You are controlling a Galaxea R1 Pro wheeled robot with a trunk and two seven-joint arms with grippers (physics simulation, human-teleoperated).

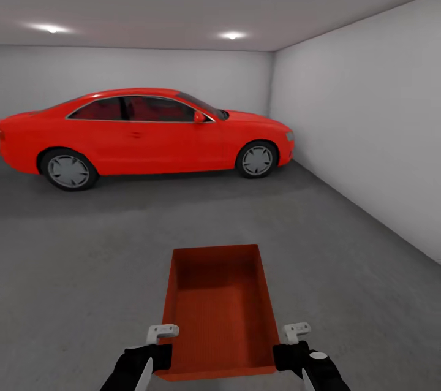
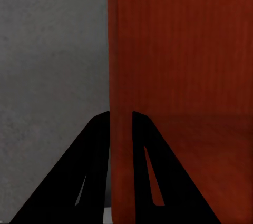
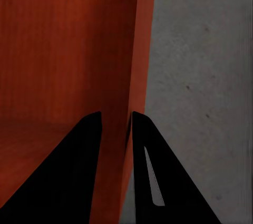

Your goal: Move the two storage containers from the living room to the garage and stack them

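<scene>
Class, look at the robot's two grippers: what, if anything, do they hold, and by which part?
One red-orange storage container, held by both: left gripper pinches its left side wall, right gripper its right side wall.

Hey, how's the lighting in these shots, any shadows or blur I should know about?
Head view: two ceiling lights glow softly, light is even, and the red car casts a dim shadow on the concrete floor. Left wrist view: the left gripper fingers are black silhouettes straddling the storage container wall, slightly soft. Right wrist view: the same for the right gripper.
</scene>
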